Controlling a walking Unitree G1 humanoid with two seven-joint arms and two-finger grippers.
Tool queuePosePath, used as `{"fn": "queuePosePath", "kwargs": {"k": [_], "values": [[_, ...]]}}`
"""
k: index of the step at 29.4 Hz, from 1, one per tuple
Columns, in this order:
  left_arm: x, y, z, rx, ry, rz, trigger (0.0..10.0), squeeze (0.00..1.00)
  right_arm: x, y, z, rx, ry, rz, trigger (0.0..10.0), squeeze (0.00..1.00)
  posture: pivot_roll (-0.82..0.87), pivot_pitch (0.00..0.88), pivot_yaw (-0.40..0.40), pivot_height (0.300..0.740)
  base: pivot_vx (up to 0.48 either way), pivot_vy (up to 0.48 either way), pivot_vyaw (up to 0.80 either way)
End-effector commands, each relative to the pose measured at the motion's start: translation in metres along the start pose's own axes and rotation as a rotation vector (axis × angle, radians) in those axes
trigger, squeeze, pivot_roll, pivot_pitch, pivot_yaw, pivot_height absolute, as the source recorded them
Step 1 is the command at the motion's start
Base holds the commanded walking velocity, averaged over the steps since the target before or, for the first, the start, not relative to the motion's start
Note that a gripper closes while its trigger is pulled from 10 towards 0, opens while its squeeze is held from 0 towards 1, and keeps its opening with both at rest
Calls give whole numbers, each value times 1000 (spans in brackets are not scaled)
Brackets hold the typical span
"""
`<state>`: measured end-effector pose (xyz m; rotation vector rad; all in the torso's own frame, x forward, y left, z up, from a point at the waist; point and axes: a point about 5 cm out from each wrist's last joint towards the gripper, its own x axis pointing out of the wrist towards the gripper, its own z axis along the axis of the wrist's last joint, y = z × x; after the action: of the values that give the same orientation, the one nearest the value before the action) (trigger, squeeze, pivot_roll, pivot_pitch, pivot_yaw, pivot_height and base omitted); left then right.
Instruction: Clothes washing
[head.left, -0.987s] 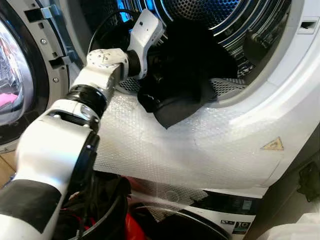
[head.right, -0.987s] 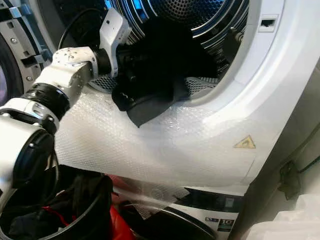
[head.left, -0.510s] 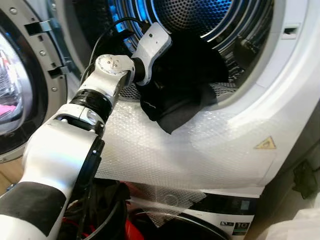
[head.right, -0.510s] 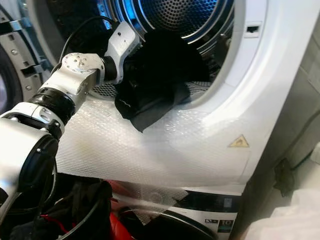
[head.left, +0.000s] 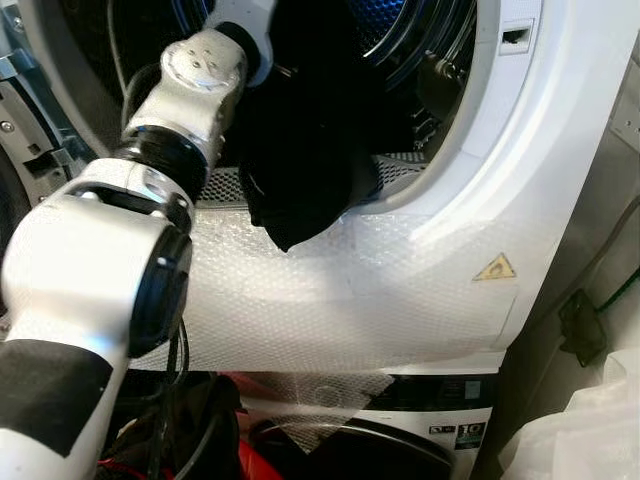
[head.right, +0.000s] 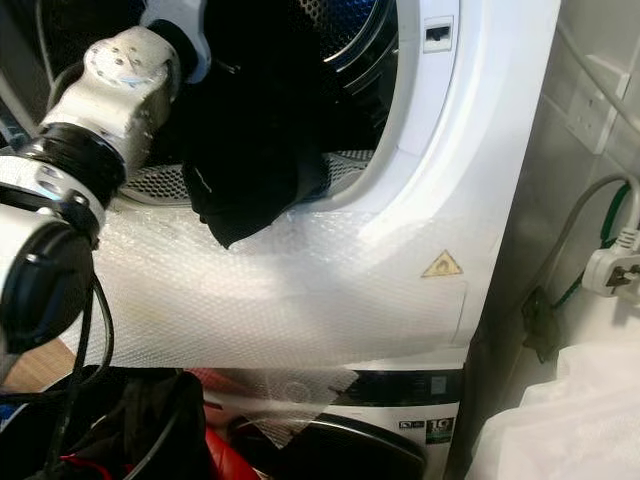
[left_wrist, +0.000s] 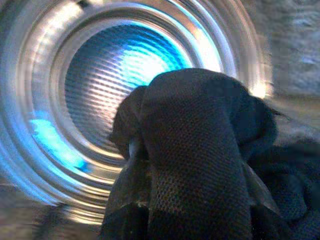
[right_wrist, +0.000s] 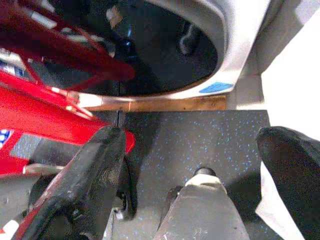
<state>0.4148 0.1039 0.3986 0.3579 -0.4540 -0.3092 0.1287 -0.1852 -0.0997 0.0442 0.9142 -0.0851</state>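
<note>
A black garment (head.left: 300, 150) hangs out of the upper machine's drum opening (head.left: 430, 70), its lower tip over the rim. My left arm (head.left: 190, 90) reaches up into that opening. In the left wrist view the black garment (left_wrist: 195, 150) is draped over my left gripper (left_wrist: 192, 170), which is shut on it, and the blue-lit steel drum (left_wrist: 100, 75) lies beyond. My right gripper (right_wrist: 195, 170) hangs low over the dark speckled floor, with its fingers (right_wrist: 95, 175) spread open and nothing between them.
Bubble wrap (head.left: 350, 290) covers the machine's front below the opening. A basket (head.left: 200, 430) of dark and red clothes sits at the lower left, beside the lower machine's door (head.left: 380, 450). The upper door (head.left: 20, 130) stands open on the left. A plug and cable (head.right: 610, 270) hang on the right wall.
My left arm has lifted the black garment higher and further into the drum opening. The head camera has swung right.
</note>
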Motion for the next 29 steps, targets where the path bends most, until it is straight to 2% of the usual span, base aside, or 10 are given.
{"fn": "queuePosePath", "kwargs": {"k": [1, 3, 5, 8, 11, 12, 13, 16, 21, 29], "values": [[-1, -5, -6, -43, 17, -60, 10000, 0, -8, 4, -24, 19, 81, 3, 10000, 0, -213, 31, 188, 740, 0, 0, 0], [-1, -20, -14, -96, 44, -174, 10000, 0, -8, 4, -24, 17, 83, 3, 10000, 0, -211, 32, 187, 740, 0, 0, 0], [-5, -37, -30, -52, 122, -318, 10000, 0, -8, 2, -24, 17, 84, 1, 10000, 0, -210, 35, 187, 740, 0, 0, 0], [-6, -39, -32, -40, 129, -335, 10000, 0, -8, 2, -24, 16, 84, 0, 10000, 0, -210, 35, 187, 740, 0, 0, 0], [-8, -40, -38, -114, 170, -349, 10000, 4, -7, 2, -22, 15, 81, -1, 10000, 0, -202, 37, 181, 740, 0, 0, 0], [-7, -38, -37, -164, 164, -326, 10000, 275, -7, 1, -23, 13, 83, 0, 10000, 0, -195, 36, 180, 740, 0, 0, 0], [-6, -36, -36, -176, 162, -296, 10000, 1000, -7, 1, -23, 13, 84, 0, 10000, 0, -192, 36, 180, 740, 0, 0, 0], [-5, -24, -34, -208, 165, -189, 10000, 1000, -7, 3, -22, 12, 85, 4, 10000, 0, -185, 36, 177, 740, 0, 0, 0], [-4, -10, -22, -237, 126, -149, 10000, 1000, -5, 8, -19, 9, 78, 18, 10000, 0, -171, 36, 174, 740, 0, 0, 0], [-3, 7, -7, -168, 130, -115, 10000, 1000, -2, 14, -14, 6, 75, 33, 10000, 0, -146, 29, 172, 740, 0, 0, 0]]}}
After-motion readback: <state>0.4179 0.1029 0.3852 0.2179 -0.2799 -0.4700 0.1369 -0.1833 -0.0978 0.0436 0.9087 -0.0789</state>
